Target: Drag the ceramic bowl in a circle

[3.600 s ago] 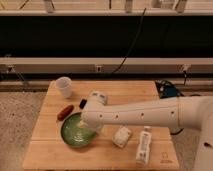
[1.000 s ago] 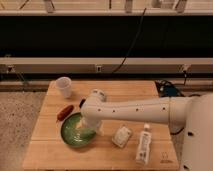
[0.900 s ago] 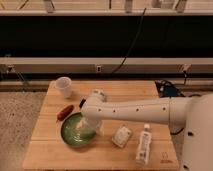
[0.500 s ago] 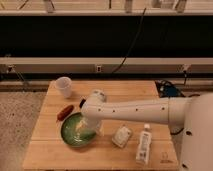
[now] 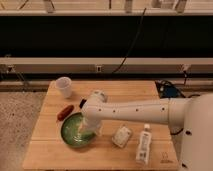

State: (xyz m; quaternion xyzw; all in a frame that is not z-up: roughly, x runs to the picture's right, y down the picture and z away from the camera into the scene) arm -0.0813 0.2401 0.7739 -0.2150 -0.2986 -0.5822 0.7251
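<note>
– Wood is making up the whole tabletop (image 5: 50, 152), and a long dark wall is running behind it. What is the robot doing?

– It is reaching its big white arm (image 5: 142, 108) across the tabletop from the right. The hand (image 5: 86, 131) is hanging down at the end of it, right at the ceramic bowl (image 5: 71, 135).

– Where is the bowl sitting?

– The ceramic bowl is sitting near the front left of the tabletop. A red thing (image 5: 65, 112) is lying just beside it, toward the back. A white cup (image 5: 64, 86) is standing farther back, near the corner. A white packet (image 5: 122, 136) and a white bottle (image 5: 143, 144) are lying on the bowl's other side.

– Is the hand grabbing the bowl?

– I cannot tell. The thick wrist is covering the hand, so I am not seeing if it is squeezing or loose. It is looking like it is down at the right side of the bowl.

– So which step is it doing?

– I am thinking it is getting a hold on the bowl, right at the start of the drag.

– What is the next move asking for?

– I am guessing it is asking for a good hold on the rim. Then the bowl is going to need a slow slide around in a ring, flat on the wood. The red thing and the packet are sitting close, so the ring is needing to be small.
</note>
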